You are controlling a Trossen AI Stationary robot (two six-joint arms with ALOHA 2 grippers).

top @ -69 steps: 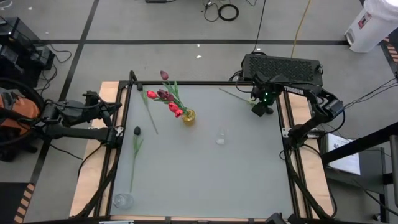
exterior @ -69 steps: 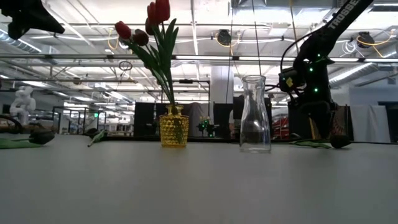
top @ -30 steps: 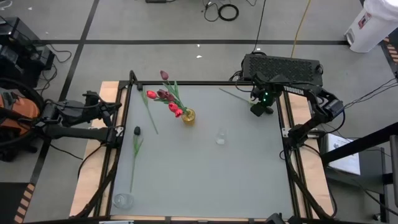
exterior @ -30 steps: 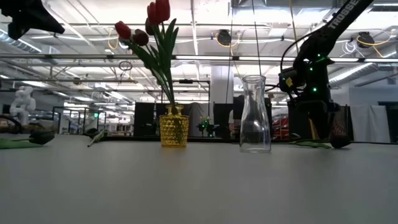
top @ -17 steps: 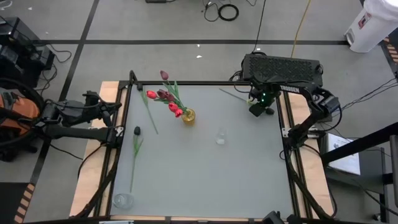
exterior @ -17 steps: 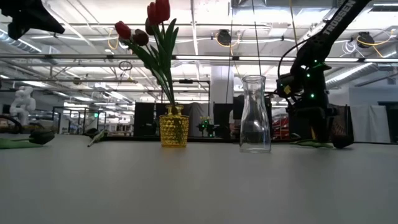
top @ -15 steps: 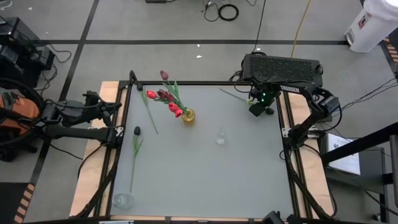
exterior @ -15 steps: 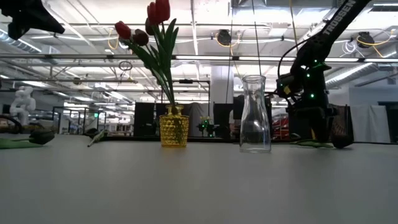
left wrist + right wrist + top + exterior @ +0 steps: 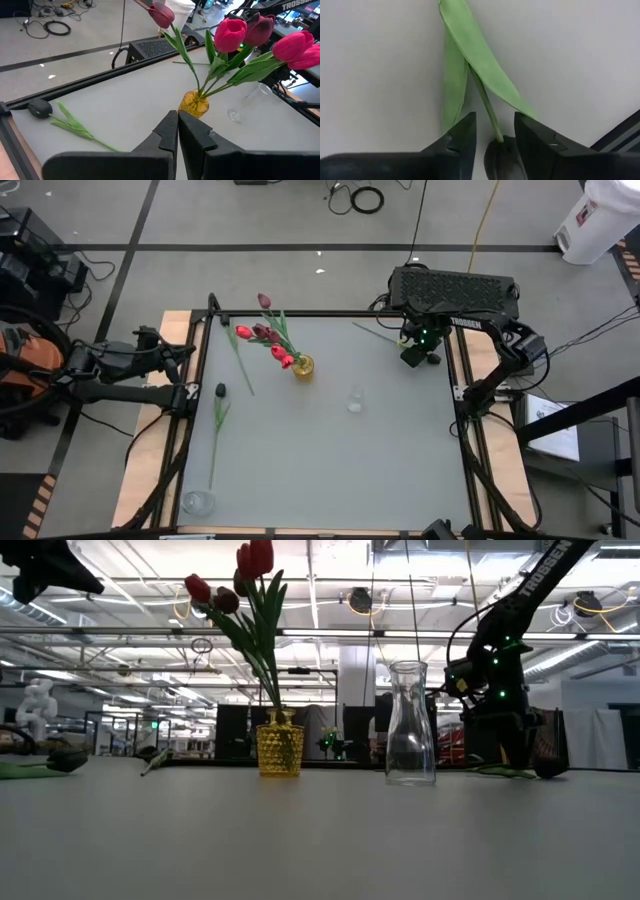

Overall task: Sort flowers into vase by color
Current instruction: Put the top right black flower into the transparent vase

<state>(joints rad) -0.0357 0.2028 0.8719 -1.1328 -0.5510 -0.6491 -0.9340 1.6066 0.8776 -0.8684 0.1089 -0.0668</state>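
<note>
A dark-headed flower [image 9: 380, 335] lies at the table's far right, its head [image 9: 501, 155] toward the right edge. My right gripper [image 9: 495, 117] points down over it, open. One finger stands on each side of the thin stem [image 9: 487, 107] just beside the head, and neither touches it. A yellow vase [image 9: 303, 367] holds several pink, red and maroon flowers [image 9: 245, 600]. Near the middle stands a clear vase [image 9: 354, 402] with nothing in it. My left gripper [image 9: 177, 116] is shut, raised over the table's left edge.
Two more flowers lie on the table's left part: one with a dark head [image 9: 220, 390] and its stem toward the near edge, and one long stem [image 9: 243, 368] beside the yellow vase. A small glass [image 9: 198, 502] stands at the near left corner.
My right gripper has sunk a little toward the flower lying at the far right, then stayed there. The flower has not moved.
</note>
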